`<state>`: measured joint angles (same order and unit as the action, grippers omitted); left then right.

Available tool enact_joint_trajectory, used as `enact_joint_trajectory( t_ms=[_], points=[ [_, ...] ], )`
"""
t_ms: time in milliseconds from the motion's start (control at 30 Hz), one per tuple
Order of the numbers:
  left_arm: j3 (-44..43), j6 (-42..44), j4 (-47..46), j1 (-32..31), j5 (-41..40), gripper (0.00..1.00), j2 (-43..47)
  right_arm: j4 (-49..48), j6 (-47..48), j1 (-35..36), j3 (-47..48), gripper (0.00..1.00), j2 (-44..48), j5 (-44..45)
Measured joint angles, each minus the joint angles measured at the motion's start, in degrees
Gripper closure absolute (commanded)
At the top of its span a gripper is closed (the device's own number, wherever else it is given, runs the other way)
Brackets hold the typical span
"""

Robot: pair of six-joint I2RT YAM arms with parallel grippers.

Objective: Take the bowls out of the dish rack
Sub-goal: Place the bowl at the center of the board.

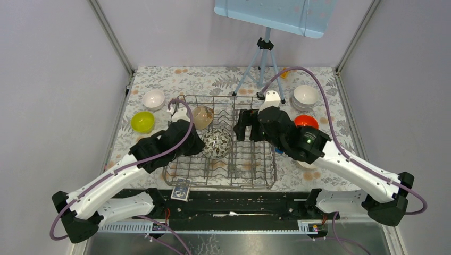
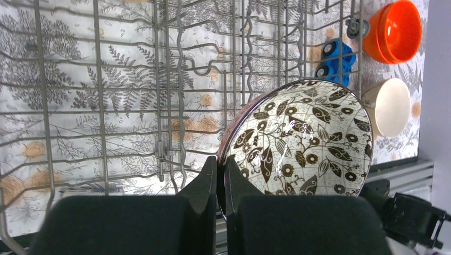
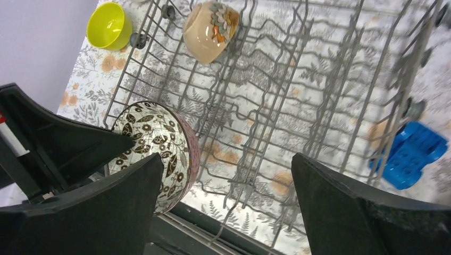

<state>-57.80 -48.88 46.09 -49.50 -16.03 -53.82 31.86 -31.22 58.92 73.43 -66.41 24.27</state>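
Observation:
The dish rack sits mid-table. A brown-and-white leaf-patterned bowl is held opening up over the rack's left part. My left gripper is shut on its rim, one finger inside and one outside. A beige flowered bowl rests in the rack's far left corner. Above the rack's right half my right gripper hangs open with nothing between its fingers.
Left of the rack stand a lime-yellow bowl and a pale bowl. To the right are white bowls, an orange bowl, another white bowl and a blue block. A tripod stands behind.

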Motion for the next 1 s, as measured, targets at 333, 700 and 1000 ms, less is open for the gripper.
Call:
enact_joint_trajectory(
  t_ms=[333,700,1000],
  points=[
    [2.38,-11.15,-0.39,0.0,-1.88,1.0,-0.02,-3.91,-6.01,-2.25,-2.4,0.33,-4.85,-9.33],
    [2.38,-14.97,0.17,0.0,-3.08,1.0,-0.79,-3.85,-4.81,-2.43,-0.09,0.5,-11.85,-13.0],
    [2.38,-15.72,0.61,0.0,-4.26,1.0,-0.83,-2.36,-2.29,-2.43,2.99,0.59,-15.74,-12.87]
  ],
)
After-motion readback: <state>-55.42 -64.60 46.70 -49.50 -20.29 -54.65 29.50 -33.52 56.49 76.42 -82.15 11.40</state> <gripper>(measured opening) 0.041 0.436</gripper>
